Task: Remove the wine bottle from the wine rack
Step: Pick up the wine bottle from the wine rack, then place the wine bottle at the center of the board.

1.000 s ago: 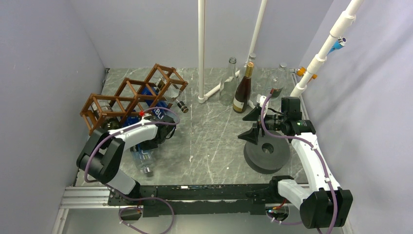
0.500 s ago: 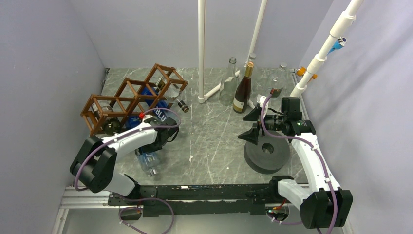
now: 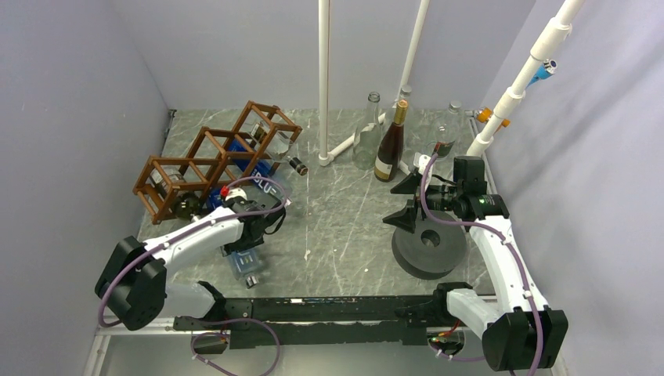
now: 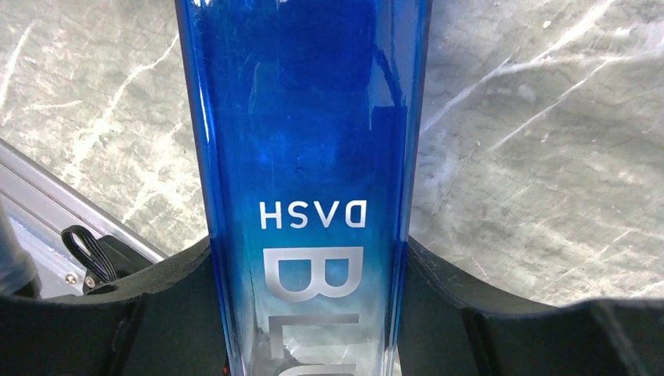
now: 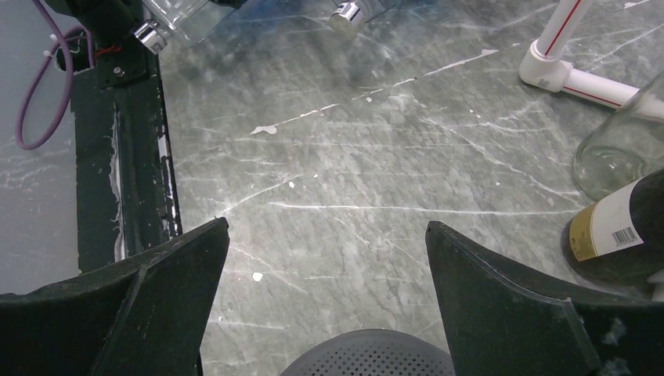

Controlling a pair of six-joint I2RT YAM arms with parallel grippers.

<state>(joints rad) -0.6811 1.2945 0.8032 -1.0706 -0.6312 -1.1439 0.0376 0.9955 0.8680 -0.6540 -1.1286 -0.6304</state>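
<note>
Left gripper: closed on the wine bottle, a blue glass body with pale lettering, fingers pressed on both sides.
Bottle in the top view: near the counter's left near corner, neck and cap toward the near edge. Its base end is just beside the wine rack; cannot tell if touching.
Rack: toward the far left corner, other bottles lodged in its cells.
Right gripper: jaws wide apart, holding nothing, above a grey disc by the right edge.
Dark bottle: upright near the far edge.
</note>
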